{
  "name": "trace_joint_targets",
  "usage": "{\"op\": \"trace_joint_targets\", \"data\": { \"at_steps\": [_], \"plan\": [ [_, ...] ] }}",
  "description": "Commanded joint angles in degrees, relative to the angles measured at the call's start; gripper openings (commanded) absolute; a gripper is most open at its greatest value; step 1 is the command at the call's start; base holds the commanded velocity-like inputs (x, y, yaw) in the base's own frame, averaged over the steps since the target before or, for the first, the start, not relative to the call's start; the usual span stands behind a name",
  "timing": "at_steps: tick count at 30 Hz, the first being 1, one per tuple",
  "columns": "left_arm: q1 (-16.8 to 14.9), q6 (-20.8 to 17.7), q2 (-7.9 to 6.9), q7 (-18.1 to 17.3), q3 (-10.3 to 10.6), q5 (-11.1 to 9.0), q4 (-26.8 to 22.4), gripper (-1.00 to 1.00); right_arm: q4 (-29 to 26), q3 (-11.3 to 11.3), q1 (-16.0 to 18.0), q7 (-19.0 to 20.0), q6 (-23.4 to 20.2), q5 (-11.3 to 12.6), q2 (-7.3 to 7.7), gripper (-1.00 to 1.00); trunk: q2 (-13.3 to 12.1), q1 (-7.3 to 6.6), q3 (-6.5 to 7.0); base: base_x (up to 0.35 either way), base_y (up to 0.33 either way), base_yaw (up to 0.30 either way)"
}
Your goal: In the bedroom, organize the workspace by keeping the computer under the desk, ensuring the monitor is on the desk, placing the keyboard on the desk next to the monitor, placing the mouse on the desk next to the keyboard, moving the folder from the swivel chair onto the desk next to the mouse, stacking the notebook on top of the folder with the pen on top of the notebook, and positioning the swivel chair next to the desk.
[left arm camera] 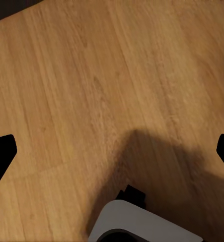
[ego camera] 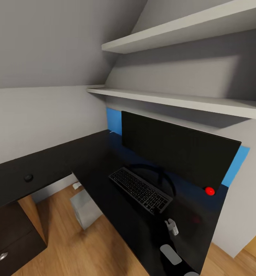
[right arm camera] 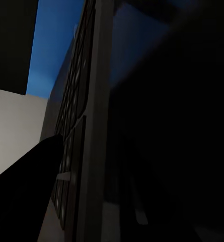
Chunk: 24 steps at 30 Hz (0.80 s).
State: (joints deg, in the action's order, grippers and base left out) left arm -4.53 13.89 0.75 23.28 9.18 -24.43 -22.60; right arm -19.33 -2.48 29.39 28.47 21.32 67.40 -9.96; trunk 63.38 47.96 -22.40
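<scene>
The black monitor (ego camera: 178, 149) stands at the back of the dark desk (ego camera: 101, 161). In front of it lies the grey keyboard (ego camera: 139, 189), which the right wrist view shows edge-on and very close (right arm camera: 79, 116). My right gripper (ego camera: 163, 214) is at the keyboard's near right end, dark against the desk. One finger (right arm camera: 26, 191) shows beside the keys; its grip is unclear. A small black mouse (ego camera: 28, 178) rests on the desk's left wing. The grey computer (ego camera: 84, 207) stands on the floor under the desk. My left gripper (left arm camera: 112, 151) hangs open over the wooden floor (left arm camera: 91, 75).
A red ball (ego camera: 209, 191) shows above the desk by the monitor's right corner. Two white shelves (ego camera: 174, 99) hang above the monitor. Dark drawers (ego camera: 9, 237) sit under the left wing. A grey part of my base (left arm camera: 137, 224) shows below the left gripper.
</scene>
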Motion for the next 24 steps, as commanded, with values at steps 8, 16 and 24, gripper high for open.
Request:
{"op": "trace_joint_targets", "data": {
  "at_steps": [8,16,24],
  "plan": [
    [0.0,0.3,-0.04,0.4,0.5,-0.5,0.0,1.0,0.1,-0.2,0.1,0.5,-0.1,0.4,-0.04,-1.0,0.0,0.0,-0.06,0.007,0.0,0.0],
    [0.0,0.3,-0.04,0.4,0.5,-0.5,0.0,1.0,0.1,-0.2,0.1,0.4,-0.1,0.4,-0.04,1.0,0.0,0.0,-0.06,0.0,0.0,0.0],
    [0.0,0.3,-0.04,0.4,0.5,-0.5,0.0,1.0,0.1,-0.2,0.1,0.4,-0.1,0.4,-0.04,1.0,0.0,0.0,-0.06,0.0,0.0,0.0]
  ]
}}
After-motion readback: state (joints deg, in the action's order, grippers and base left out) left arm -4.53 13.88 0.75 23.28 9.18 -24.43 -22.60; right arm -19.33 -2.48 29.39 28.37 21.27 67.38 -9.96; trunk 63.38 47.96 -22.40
